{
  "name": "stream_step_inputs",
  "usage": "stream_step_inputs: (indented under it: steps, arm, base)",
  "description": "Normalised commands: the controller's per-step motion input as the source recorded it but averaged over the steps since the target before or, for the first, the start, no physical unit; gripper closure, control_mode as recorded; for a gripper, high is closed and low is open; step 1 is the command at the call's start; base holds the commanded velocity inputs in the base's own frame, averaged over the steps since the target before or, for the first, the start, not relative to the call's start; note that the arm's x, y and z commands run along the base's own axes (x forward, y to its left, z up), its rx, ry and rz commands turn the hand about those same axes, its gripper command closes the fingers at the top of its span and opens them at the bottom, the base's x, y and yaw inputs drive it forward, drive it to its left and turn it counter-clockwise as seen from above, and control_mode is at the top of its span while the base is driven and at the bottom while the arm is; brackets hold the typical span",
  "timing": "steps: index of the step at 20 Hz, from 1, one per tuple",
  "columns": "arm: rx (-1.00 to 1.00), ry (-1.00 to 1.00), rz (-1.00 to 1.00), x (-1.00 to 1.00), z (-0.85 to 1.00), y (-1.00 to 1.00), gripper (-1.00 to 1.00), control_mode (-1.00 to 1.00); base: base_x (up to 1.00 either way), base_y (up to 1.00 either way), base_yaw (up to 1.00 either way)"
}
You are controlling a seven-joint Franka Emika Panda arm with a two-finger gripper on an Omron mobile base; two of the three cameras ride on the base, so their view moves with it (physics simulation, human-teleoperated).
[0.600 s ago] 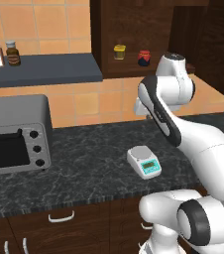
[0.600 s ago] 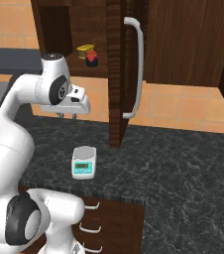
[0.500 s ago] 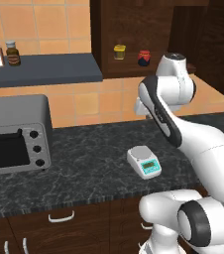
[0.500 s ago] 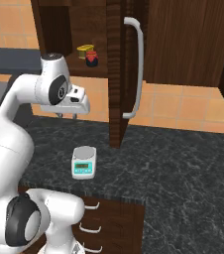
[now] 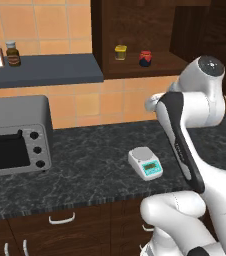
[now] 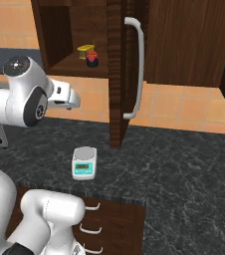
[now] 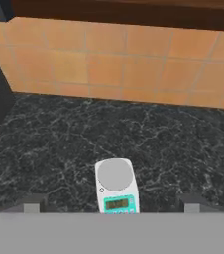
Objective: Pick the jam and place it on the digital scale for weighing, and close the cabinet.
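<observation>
Left base view: the jam sat on the cabinet shelf beside a yellow jar; the scale lay on the counter.
Right base view: the cabinet door stood open.
Hand view: the hand hung above the scale, fingers wide apart, holding nothing.

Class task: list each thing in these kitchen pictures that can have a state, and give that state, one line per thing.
cabinet: door open.
jam: upright on the cabinet shelf, lid on.
yellow jar: upright beside the jam, lid on.
digital scale: on the counter, plate bare.
toaster oven: door shut.
gripper: open, holding nothing.
</observation>
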Motion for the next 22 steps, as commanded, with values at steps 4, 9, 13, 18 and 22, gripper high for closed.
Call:
stream_step_inputs:
  steps: [4, 9, 13, 18, 22]
  arm:
    - [0.00, -0.35, 0.00, -0.02, 0.80, 0.00, -1.00, -1.00]
    - [0.00, -0.19, 0.00, 0.02, 0.81, 0.00, -1.00, -1.00]
    - [0.02, -0.06, 0.00, 0.12, 0.60, -0.10, -1.00, -1.00]
    - [0.05, 0.01, -0.01, 0.29, 0.24, -0.22, -1.00, -1.00]
    - [0.05, 0.01, 0.00, 0.41, 0.00, -0.25, -1.00, -1.00]
  base:
    - [0.00, 0.00, 0.00]
    - [0.00, 0.00, 0.00]
    - [0.00, 0.00, 0.00]
    - [0.00, 0.00, 0.00]
    - [0.00, 0.00, 0.00]
